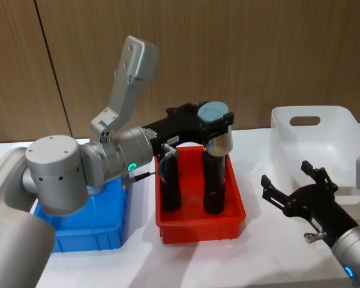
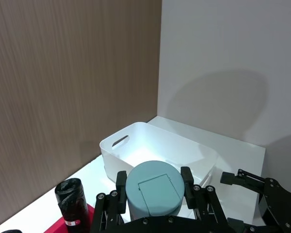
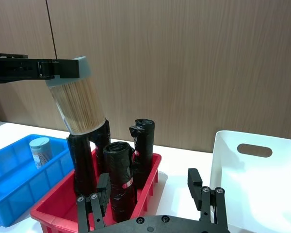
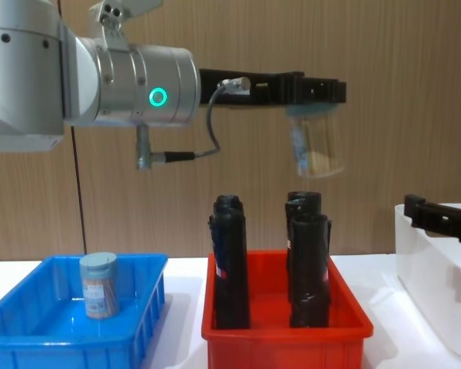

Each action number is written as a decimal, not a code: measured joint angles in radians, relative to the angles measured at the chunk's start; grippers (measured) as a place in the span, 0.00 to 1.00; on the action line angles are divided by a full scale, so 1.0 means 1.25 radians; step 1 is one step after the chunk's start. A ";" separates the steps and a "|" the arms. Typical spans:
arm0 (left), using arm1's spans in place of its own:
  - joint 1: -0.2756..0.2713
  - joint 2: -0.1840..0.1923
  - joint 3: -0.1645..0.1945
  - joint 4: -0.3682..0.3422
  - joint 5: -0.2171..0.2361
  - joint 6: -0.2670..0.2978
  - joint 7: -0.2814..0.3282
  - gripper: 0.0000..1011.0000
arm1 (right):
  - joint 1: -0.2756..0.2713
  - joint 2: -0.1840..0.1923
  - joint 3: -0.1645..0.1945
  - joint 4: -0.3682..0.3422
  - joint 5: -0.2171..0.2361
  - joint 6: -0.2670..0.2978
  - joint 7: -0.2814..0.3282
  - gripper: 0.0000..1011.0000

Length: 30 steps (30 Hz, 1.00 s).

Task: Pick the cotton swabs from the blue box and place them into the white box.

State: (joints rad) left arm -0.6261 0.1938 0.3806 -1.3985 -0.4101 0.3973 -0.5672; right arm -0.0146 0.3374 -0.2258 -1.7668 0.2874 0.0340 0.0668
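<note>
Clear cotton swabs jar (image 3: 80, 104) clamped in left fingers (image 2: 187, 177) | right fingers (image 1: 275, 193) spread, empty | blue box (image 1: 90, 231) half-hidden

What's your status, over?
Left gripper shut on swab jar, high over red bin. Right gripper open by white box. Second jar upright in blue box. Black rolls stand below the carried jar.

legible text: none | black rolls (image 3: 117, 170): red labels, print too small to read | left gripper (image 1: 215, 115): small white tag on body, characters illegible
</note>
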 joint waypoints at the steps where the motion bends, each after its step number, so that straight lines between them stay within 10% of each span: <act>1: -0.001 -0.001 0.000 0.000 0.001 0.001 -0.001 0.66 | 0.000 0.000 0.000 0.000 0.000 0.000 0.000 0.99; 30: -0.020 -0.010 0.005 0.009 0.011 0.018 -0.010 0.66 | 0.081 0.012 0.010 0.010 -0.052 0.122 0.131 0.99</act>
State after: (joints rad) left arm -0.6510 0.1807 0.3875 -1.3877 -0.3968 0.4199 -0.5803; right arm 0.0861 0.3525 -0.2139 -1.7537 0.2227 0.1867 0.2308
